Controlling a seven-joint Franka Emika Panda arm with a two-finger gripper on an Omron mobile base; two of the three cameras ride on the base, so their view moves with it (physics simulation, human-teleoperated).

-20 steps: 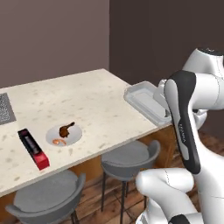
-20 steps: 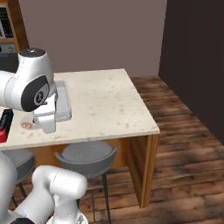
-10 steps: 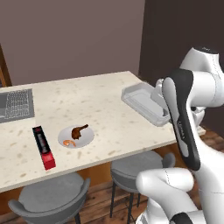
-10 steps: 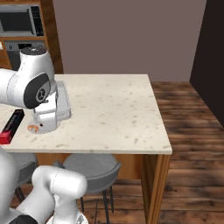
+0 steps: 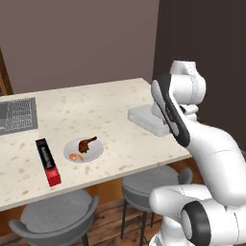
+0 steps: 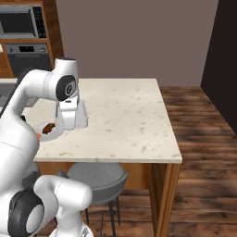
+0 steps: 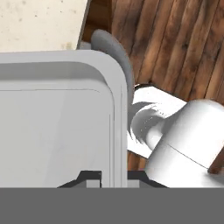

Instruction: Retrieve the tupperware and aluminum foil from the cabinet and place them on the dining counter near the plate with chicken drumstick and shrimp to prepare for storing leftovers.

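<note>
1. Tupperware (image 5: 146,119) is seen held low over the dining counter (image 5: 105,103) near its right edge, carried there to be set down close to the leftovers.
2. At the left front edge lies the aluminum foil (image 5: 48,161), a red and black box, apparently already placed.
3. Just to its right is the plate (image 5: 84,149) with chicken drumstick (image 5: 87,143) and shrimp (image 5: 74,156).
4. The gripper (image 7: 114,177) is closed on the container's rim, its fingers at either side of the wall.
5. The speckled stone top is flanked by grey stools (image 5: 53,219); wooden flooring (image 6: 203,139) and dark walls surround it.
</note>
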